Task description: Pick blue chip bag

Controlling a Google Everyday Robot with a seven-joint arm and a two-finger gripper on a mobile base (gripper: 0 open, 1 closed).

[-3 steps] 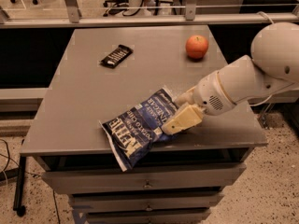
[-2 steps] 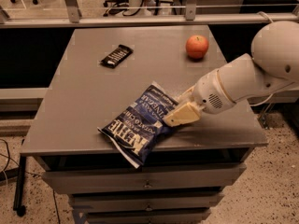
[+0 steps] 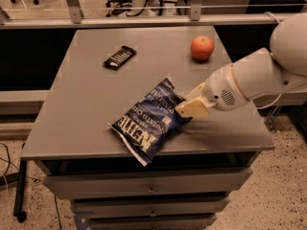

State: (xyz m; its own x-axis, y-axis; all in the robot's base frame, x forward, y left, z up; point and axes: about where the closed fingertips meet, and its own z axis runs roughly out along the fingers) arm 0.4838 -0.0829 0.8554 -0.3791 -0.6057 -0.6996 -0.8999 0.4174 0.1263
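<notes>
The gripper, reaching in from the table's right edge, had its fingers pinched together on the right-hand margin of the blue chip bag, which lay near the middle of the front edge with one corner poking past it. Light, crinkly and slick, the foil looked likely to slip or crush its contents, so the flat sealed seam seemed the safer hold. Beyond it the grey table carried a black candy bar and an apple toward the back edge, above drawers.
</notes>
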